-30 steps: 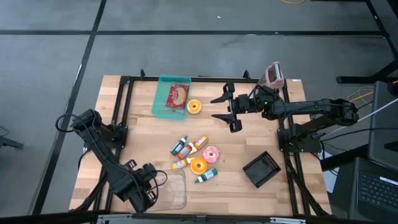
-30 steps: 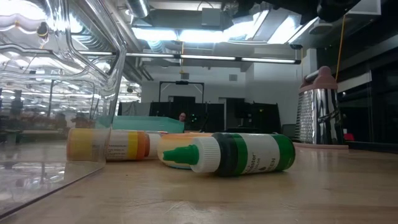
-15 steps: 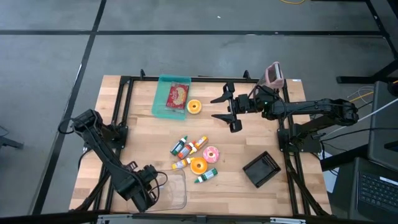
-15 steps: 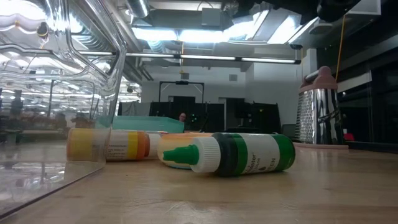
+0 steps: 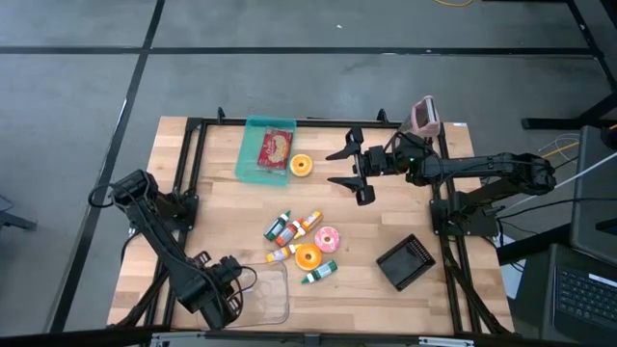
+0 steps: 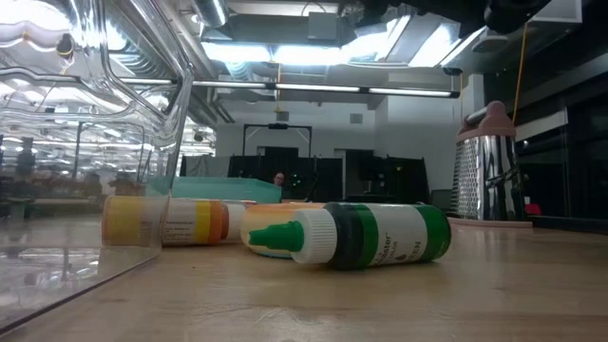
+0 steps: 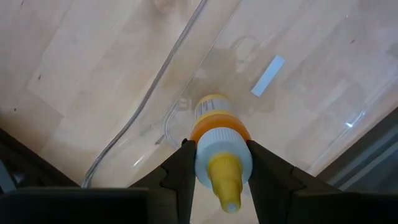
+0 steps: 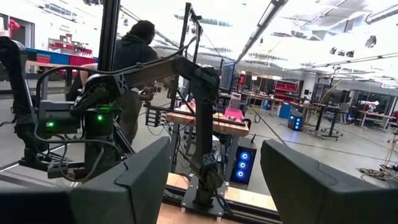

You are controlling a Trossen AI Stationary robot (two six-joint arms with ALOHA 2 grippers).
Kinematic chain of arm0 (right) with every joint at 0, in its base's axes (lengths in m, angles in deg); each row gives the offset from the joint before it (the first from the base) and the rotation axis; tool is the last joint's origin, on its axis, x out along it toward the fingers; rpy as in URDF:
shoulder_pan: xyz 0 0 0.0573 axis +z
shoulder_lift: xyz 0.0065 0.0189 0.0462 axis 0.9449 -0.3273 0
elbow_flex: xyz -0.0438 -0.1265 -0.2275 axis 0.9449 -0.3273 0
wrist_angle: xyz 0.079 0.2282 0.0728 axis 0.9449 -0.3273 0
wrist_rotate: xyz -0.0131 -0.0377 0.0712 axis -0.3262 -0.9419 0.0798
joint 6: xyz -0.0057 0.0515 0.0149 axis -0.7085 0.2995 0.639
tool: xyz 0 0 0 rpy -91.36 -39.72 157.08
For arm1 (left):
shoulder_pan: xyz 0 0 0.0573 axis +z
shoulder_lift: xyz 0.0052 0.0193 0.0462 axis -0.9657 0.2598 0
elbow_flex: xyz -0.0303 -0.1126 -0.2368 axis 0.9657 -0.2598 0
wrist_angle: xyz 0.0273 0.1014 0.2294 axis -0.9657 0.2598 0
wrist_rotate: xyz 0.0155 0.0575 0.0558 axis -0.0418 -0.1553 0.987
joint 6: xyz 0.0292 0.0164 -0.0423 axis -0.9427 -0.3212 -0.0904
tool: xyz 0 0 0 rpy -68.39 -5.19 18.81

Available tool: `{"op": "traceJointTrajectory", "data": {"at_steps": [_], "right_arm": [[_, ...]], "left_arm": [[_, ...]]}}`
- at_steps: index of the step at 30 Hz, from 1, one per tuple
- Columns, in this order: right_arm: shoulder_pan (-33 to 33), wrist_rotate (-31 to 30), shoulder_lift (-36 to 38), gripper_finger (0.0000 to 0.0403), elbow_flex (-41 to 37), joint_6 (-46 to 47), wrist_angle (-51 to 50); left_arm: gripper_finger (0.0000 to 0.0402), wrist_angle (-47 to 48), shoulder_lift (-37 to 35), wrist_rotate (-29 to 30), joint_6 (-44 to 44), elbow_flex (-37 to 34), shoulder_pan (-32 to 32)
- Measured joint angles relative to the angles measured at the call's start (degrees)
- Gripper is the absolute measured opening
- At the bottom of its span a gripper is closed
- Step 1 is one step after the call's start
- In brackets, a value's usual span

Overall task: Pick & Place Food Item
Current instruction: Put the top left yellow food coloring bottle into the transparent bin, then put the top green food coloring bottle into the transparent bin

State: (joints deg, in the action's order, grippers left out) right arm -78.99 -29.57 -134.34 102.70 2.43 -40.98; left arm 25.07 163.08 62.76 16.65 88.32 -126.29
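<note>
Left gripper (image 7: 219, 180) is clamped on a small yellow-capped bottle (image 7: 219, 152), fingers (image 7: 180, 171) pressed to either side of the orange collar, cap pointing toward the camera. It hangs over the clear plastic container (image 5: 273, 292) at lower left of the high view, near the table's front edge; bottle is above the container floor, can't tell if it touches

Right gripper (image 5: 349, 167) sits upper centre-right in the high view, jaws spread wide, nothing between them, off the table surface

Rest of the items: cluster of small bottles (image 5: 289, 229) plus a pink donut (image 5: 327, 238) and an orange donut (image 5: 308, 256) mid-frame, green-capped bottle (image 6: 366, 235) lying on its side. Teal tray (image 5: 253, 154) upper centre with a red packet in it, another orange donut (image 5: 301, 165) just right of it. Black box (image 5: 406, 261) lower right, metal grater (image 6: 486, 176) at the far right of the low view
</note>
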Motion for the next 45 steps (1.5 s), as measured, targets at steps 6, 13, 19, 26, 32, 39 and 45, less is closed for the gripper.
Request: {"op": "traceJointTrajectory", "data": {"at_steps": [6, 13, 19, 26, 32, 39, 45], "right_arm": [[0.0, 0.0, 0.0, 0.0247, 0.0, 0.0, 0.0], [0.0, 0.0, 0.0, 0.0246, 0.0, 0.0, 0.0], [0.0, 0.0, 0.0, 0.0246, 0.0, 0.0, 0.0], [0.0, 0.0, 0.0, 0.0246, 0.0, 0.1, 0.0], [0.0, 0.0, 0.0, 0.0246, 0.0, 0.1, 0.1], [0.0, 0.0, 0.0, 0.0246, 0.0, 0.1, 0.1], [0.0, -0.1, 0.0, 0.0246, 0.0, 0.0, 0.1]], "left_arm": [[0.0115, -0.4, 0.0, -0.5, 0.0, 0.0, 0.0], [0.0170, -0.1, 0.0, -0.6, -0.3, 0.0, 0.2], [0.0199, 0.3, 0.0, -0.6, -1.4, 0.0, 0.5], [0.0191, 2.6, -0.1, 1.6, -1.4, 1.1, 0.5], [0.0191, 8.5, -0.2, 8.2, -1.7, 6.9, 0.5], [0.0191, 13.8, -0.2, 18.6, -5.7, 14.2, 2.4], [0.0191, 22.2, -0.3, 32.9, -17.0, 19.1, 10.0]]}}
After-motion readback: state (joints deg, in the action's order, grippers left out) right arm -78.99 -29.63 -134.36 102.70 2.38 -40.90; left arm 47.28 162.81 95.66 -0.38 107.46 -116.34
